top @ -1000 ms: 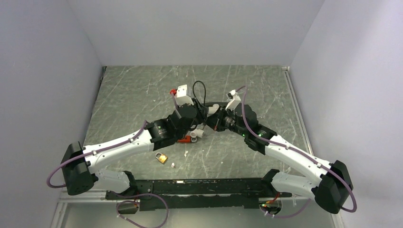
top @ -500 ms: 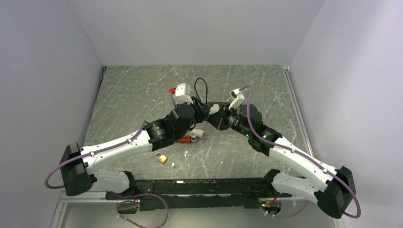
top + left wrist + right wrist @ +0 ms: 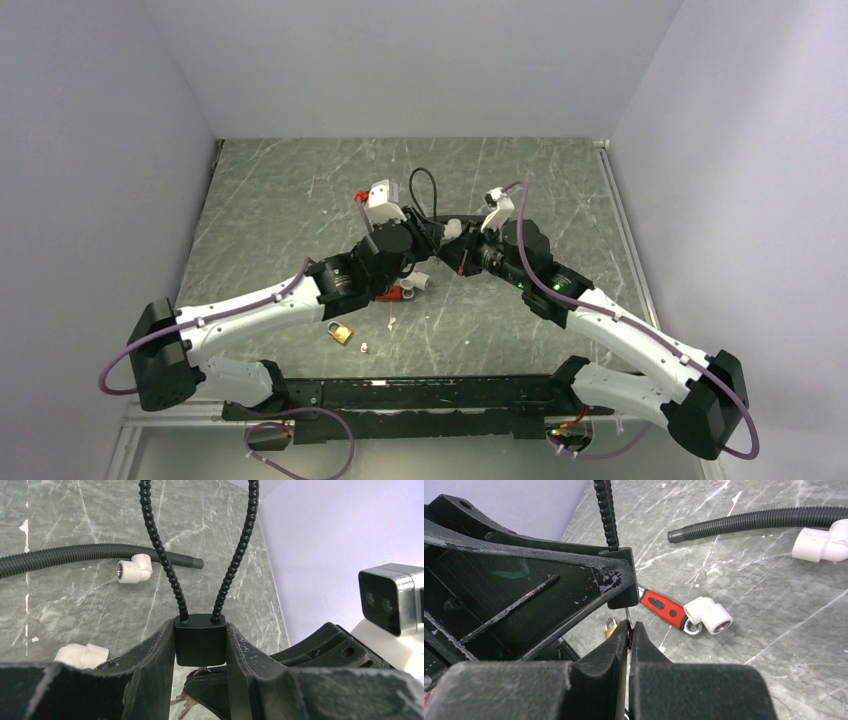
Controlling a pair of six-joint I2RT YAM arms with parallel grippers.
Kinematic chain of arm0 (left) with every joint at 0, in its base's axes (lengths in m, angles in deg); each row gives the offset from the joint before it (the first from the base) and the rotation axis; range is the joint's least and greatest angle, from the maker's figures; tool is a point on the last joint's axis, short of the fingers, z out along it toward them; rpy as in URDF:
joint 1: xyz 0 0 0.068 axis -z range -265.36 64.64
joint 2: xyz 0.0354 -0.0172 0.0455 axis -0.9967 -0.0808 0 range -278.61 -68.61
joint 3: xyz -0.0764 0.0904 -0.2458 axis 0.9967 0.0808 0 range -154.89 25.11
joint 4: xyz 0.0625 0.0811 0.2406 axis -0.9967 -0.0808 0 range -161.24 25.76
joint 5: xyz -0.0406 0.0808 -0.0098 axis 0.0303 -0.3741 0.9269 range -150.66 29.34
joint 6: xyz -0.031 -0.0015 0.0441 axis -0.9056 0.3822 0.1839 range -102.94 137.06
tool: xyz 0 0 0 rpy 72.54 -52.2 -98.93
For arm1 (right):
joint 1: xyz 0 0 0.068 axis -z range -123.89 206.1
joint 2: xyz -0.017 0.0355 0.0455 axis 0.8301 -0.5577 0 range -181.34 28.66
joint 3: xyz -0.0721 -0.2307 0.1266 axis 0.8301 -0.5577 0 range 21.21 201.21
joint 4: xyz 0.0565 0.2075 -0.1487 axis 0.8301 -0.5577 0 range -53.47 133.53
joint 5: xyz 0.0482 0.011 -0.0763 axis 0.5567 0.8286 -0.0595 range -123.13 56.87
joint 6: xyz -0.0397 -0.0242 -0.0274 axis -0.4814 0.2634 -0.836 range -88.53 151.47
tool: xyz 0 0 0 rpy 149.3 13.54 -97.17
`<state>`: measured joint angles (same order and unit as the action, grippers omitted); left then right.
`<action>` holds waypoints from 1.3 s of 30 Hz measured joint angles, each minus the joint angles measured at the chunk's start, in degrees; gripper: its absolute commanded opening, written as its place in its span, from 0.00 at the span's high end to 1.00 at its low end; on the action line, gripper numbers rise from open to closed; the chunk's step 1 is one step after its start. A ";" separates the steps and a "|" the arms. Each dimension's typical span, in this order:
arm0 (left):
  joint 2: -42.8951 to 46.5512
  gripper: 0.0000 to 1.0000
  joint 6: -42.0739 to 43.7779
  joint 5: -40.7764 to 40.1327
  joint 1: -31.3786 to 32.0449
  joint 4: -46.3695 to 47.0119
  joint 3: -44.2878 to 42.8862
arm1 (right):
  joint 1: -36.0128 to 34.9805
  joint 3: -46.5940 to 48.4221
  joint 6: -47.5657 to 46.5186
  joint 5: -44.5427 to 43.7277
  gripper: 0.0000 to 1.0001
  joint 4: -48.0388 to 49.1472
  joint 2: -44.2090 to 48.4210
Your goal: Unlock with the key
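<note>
- Silvery-grey metal, thin and tiny: the key (image 3: 628, 615) stands upright between the tips of the right claw (image 3: 630, 628) and the underside of the black lock body (image 3: 626, 562), its upper end reaching that body.
- The right claw is pressed together, pinching the key's lower end.
- The left claw (image 3: 200, 630) is partly spread, its fingers (image 3: 160, 650) clamped on either side of the black lock body; a black beaded cable (image 3: 160, 550) loops up from the top of the body.
- The two claws meet tip to tip above the middle of the grey marbled counter (image 3: 280, 190).
- On the counter beneath lie a red-handled wrench (image 3: 663, 607), a white pipe elbow (image 3: 709, 616) just beside its ring end, and a corrugated black hose (image 3: 754, 522) farther off.
- A brass padlock (image 3: 340, 332) lies nearer the arm bases, apart from both claws.
</note>
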<state>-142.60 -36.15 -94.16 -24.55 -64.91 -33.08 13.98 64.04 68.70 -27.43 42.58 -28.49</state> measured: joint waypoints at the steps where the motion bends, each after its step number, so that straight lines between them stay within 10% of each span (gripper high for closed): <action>1: -0.33 1.00 -0.11 -0.42 0.13 0.09 -0.13 | 0.00 0.00 0.26 -0.28 1.00 0.00 0.00; 39: -0.76 1.00 6.93 1.42 4.48 7.96 0.09 | 0.70 4.00 -9.14 -2.58 1.00 -10.21 6.64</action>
<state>-143.37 -29.22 -92.74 -20.07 -56.95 -33.00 14.68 68.04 59.57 -30.01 32.38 -21.84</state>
